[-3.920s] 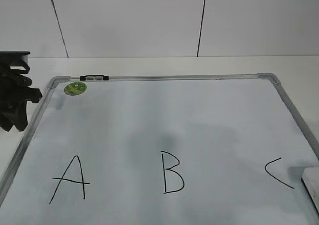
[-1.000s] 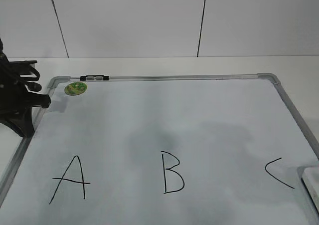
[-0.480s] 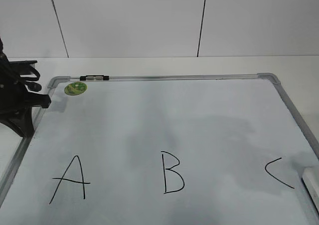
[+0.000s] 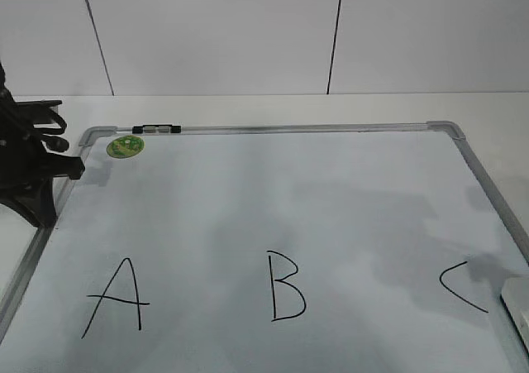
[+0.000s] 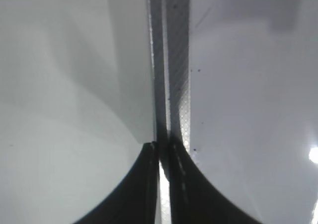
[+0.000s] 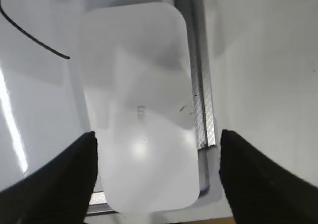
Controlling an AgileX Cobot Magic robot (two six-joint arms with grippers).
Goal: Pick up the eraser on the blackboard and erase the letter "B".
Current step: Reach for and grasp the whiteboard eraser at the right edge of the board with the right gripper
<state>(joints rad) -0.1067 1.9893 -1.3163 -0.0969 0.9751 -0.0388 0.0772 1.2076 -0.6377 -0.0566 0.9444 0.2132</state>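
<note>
The blackboard (image 4: 273, 208) is a pale whiteboard in a silver frame with black letters on it. The letter "B" (image 4: 286, 285) stands at the front middle. The white eraser (image 4: 518, 307) lies at the board's front right corner, cut off by the picture's edge. In the right wrist view the eraser (image 6: 139, 105) lies beside the frame, and my right gripper (image 6: 156, 172) is open above it, one finger on each side, not touching. My left gripper (image 5: 160, 152) is shut and empty over the board's left frame; its arm (image 4: 29, 170) shows at the far left.
The letter "A" (image 4: 116, 297) is at the front left and the letter "C" (image 4: 461, 286) at the front right, near the eraser. A small round green sticker (image 4: 126, 146) and a black clip (image 4: 155, 128) sit at the board's back left corner. White table surrounds the board.
The left arm moved in over the board's left frame, then stayed still. The shadow on the board's right part has spread, and the eraser shows slightly differently at the right edge.
</note>
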